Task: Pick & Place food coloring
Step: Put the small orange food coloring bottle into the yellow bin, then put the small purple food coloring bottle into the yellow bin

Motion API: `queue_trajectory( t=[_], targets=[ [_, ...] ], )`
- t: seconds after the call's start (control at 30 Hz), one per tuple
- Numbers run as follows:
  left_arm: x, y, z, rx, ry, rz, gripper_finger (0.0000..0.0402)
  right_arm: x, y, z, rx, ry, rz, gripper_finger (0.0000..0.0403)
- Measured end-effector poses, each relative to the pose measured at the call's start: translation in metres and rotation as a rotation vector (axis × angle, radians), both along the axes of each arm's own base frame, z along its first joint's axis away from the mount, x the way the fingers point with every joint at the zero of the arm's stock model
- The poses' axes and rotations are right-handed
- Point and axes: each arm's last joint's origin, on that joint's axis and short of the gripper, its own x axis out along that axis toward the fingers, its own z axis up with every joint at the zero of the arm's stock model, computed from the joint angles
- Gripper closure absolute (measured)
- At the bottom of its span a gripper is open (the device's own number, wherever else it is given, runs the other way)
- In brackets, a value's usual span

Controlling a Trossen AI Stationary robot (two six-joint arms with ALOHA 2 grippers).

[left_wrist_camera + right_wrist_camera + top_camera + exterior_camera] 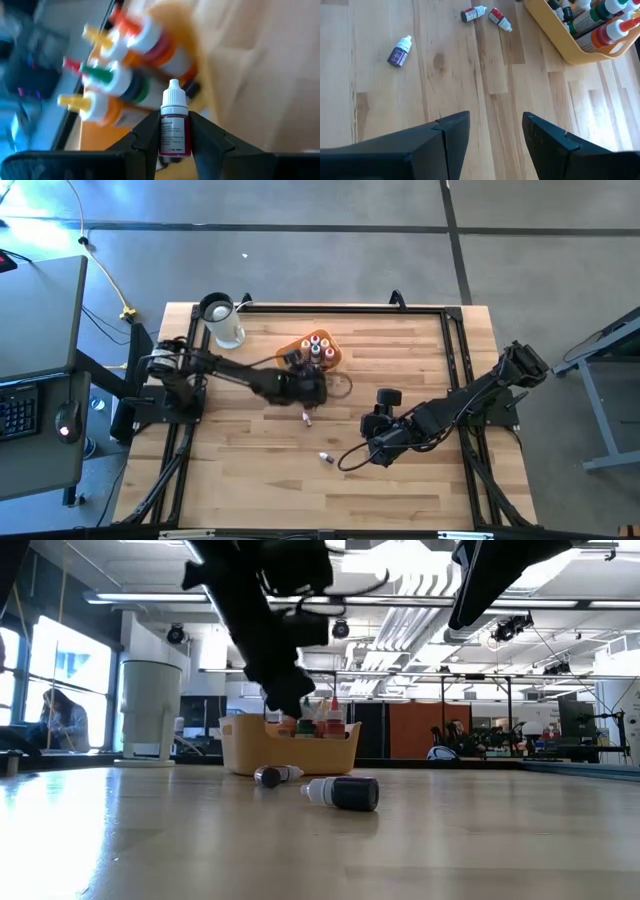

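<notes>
Beside the yellow-orange tray (175,30), a small red bottle (173,131) is being gripped by the left pincer (173,142). The right pincer (495,131) is being held open and empty above the surface (445,75), where three bottles (399,51) are lying.

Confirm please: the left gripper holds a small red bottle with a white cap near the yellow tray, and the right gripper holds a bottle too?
Not quite. The right gripper holds nothing; the right wrist view shows bare table between its open fingers. The left gripper does hold the small red bottle near the yellow tray.
</notes>
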Motion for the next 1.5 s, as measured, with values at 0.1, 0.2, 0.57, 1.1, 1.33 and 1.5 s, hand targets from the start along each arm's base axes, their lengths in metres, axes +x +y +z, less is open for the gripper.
queue_trajectory(
  t=[0.1, 0.2, 0.57, 1.1, 1.33, 1.5],
  targets=[
    [-0.002, 0.02, -0.002, -0.062, -0.005, 0.066, 0.0308, 0.0, 0.0, 0.0, 0.0, 0.0, 0.0, 0.0226],
    [-0.003, 0.034, -0.004, -0.135, -0.024, 0.098, 0.0307, 0.0, 0.0, 0.0, 0.0, 0.001, 0.0, 0.0226],
    [-0.004, 0.039, -0.006, -0.216, -0.006, 0.075, 0.0299, 0.0, 0.0, 0.0, -0.003, 0.0, 0.001, 0.0226],
    [0.007, 0.014, 0.022, -0.2, 0.02, -0.055, 0.0214, 0.008, 0.004, -0.031, 0.071, -0.138, 0.034, 0.0226],
    [0.012, -0.017, 0.081, -0.208, 0.05, -0.114, 0.0214, 0.01, 0.01, -0.069, 0.273, -0.351, 0.179, 0.0226],
    [0.001, -0.037, 0.122, -0.176, -0.01, 0.01, 0.0214, 0.003, 0.007, -0.086, 0.354, -0.521, 0.249, 0.0226]
  ],
)
